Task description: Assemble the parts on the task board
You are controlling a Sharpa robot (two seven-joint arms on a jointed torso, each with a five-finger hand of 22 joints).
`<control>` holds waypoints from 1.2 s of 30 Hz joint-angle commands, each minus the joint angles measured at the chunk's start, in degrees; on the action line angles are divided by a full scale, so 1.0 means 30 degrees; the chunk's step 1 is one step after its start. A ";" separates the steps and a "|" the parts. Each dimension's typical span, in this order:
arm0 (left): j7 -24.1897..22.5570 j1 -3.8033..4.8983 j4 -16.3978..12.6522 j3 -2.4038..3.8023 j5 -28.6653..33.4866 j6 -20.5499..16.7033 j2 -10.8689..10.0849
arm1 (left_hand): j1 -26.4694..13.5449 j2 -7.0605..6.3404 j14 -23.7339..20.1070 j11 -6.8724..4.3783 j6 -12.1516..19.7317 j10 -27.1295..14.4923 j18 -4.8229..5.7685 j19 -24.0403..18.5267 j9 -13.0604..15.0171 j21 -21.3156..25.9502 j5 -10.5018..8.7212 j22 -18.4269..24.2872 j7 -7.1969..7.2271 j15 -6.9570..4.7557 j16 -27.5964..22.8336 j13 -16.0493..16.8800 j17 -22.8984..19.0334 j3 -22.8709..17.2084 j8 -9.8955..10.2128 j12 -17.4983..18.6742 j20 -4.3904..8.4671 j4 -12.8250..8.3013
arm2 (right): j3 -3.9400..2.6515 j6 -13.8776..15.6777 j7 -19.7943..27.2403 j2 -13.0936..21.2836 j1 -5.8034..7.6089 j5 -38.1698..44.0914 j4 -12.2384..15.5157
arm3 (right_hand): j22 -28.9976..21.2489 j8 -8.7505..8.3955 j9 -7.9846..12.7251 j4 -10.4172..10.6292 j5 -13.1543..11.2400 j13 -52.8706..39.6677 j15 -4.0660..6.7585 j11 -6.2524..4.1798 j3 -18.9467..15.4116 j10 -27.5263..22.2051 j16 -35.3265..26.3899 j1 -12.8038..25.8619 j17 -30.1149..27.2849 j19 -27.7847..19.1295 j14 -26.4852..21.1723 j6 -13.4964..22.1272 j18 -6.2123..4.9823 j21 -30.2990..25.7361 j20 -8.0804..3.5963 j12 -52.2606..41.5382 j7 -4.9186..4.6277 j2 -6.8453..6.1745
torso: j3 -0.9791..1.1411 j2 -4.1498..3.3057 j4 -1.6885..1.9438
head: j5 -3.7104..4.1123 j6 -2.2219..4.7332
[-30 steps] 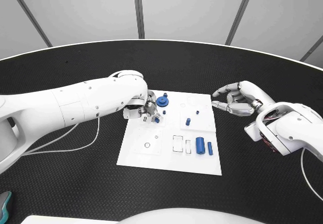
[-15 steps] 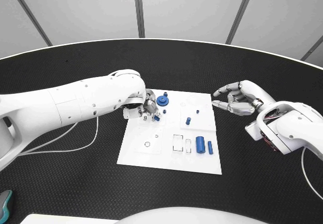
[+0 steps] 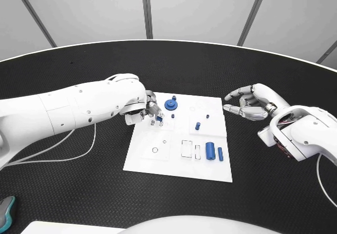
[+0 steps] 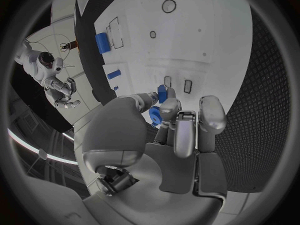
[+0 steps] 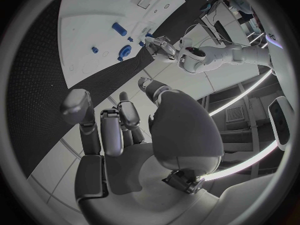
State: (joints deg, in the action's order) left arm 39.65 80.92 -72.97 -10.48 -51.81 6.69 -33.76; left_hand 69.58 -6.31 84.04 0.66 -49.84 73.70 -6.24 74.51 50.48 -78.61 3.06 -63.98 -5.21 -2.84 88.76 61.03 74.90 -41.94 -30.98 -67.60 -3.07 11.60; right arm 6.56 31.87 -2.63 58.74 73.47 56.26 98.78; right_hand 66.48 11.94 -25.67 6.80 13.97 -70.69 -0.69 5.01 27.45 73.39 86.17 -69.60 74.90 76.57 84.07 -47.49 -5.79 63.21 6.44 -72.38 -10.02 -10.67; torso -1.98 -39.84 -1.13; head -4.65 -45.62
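The white task board (image 3: 176, 158) lies mid-table. My left hand (image 3: 146, 112) hovers over its far-left part and pinches a small blue part (image 3: 159, 118); the left wrist view shows that blue part (image 4: 159, 104) between my thumb and fingertips. A round blue knob (image 3: 171, 104) stands just beyond the hand. Two small blue pegs (image 3: 197, 126) (image 3: 207, 116) stand mid-board. A thick blue cylinder (image 3: 210, 150) and a thin blue pin (image 3: 219, 154) lie at the near right. My right hand (image 3: 249, 105) hangs off the board's far-right side, fingers apart and holding nothing.
Empty slots and a ring outline (image 3: 154, 150) mark the board's near-left area. A white cable (image 3: 70, 157) curves over the black table (image 3: 84, 195) left of the board. A teal object (image 3: 4, 210) sits at the near-left table edge.
My left hand has drawn back a little toward the board's far-left corner, carrying the small blue part with it. The right hand has stayed in place.
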 commanded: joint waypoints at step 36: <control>0.0343 -0.0877 -0.1084 -0.0015 -0.2664 -0.0838 -0.0181 | -0.0713 -0.0233 0.1853 -0.0145 -0.0109 0.0537 0.0379 0.0416 0.0256 -0.0241 0.0025 -0.0356 0.0212 -0.0097 0.0180 0.0444 0.4599 -0.2775 -0.0398 -0.0526 0.0111 -0.2611 | 0.0000 -0.0033 0.0018 -0.0021 0.0000 0.0000 -0.0009 | -0.0032 0.0151 0.0026 0.0202 0.0119 0.0011 0.0068 -0.0031 0.0007 -0.0070 -0.0106 0.0172 0.2251 -0.0130 0.1247 0.0095 -0.0182 -0.0152 -0.0030 0.0044 0.0034 -0.0044 | 0.0019 -0.0032 -0.0011 | 0.0029 -0.0229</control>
State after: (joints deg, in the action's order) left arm 40.00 78.31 -76.21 -10.52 -59.80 4.11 -34.31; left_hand 67.65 -7.24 84.04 0.12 -50.07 74.94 -6.24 75.25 51.14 -79.03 2.80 -65.05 -5.03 -2.84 88.98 62.39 74.95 -44.12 -31.96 -69.01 -2.74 9.73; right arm 6.56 31.78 -2.58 58.68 73.47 56.26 98.76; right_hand 66.43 12.20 -25.67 7.12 13.97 -70.69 -0.69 5.01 27.46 73.39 86.17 -69.60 74.95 76.57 84.07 -47.49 -5.78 62.89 6.44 -72.38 -10.02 -10.67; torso -1.95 -39.91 -1.16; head -4.58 -46.25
